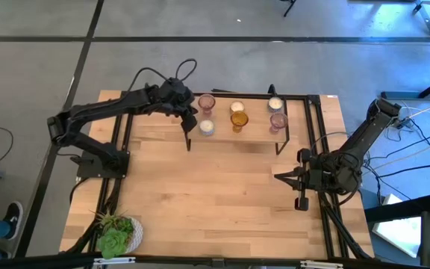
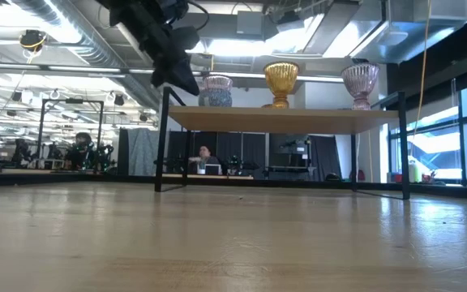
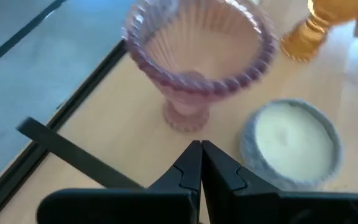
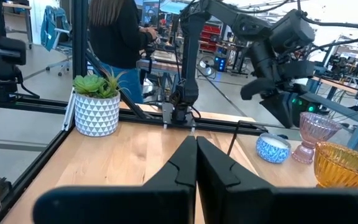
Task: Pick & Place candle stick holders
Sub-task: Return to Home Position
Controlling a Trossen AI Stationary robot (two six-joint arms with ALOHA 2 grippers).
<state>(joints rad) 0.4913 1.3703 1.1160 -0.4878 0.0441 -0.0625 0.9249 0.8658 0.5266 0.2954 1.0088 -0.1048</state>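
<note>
Left gripper [image 3: 201, 144] is hovering, jaws together, just beside the purple holder [image 3: 197, 62] standing on the shelf [image 2: 282, 119]. Right gripper [image 4: 196, 140] is waiting at the table [image 1: 222, 194] right side, jaws together. Holder's looking light, stiff, slippery, breakable glass; pinching its stem seems safest.

Six small round items stand upright on the shelf [image 1: 256, 136]: two pinkish-purple cups [image 1: 206, 101] [image 1: 278, 121], one amber cup [image 1: 238, 119], three candles [image 1: 207, 127] [image 1: 237, 107] [image 1: 275, 104].

The wooden table [image 1: 222, 187] bears a low black-legged shelf [image 1: 254, 134] at its far edge and a potted plant [image 1: 118, 235] at its near left corner; on the shelf stand a pink candle holder [image 1: 207, 101] beside a blue candle [image 1: 207, 127]; an amber holder [image 1: 238, 119] beside a white candle [image 1: 237, 107]; a second pink holder [image 1: 278, 120] beside another white candle [image 1: 275, 104].
</note>
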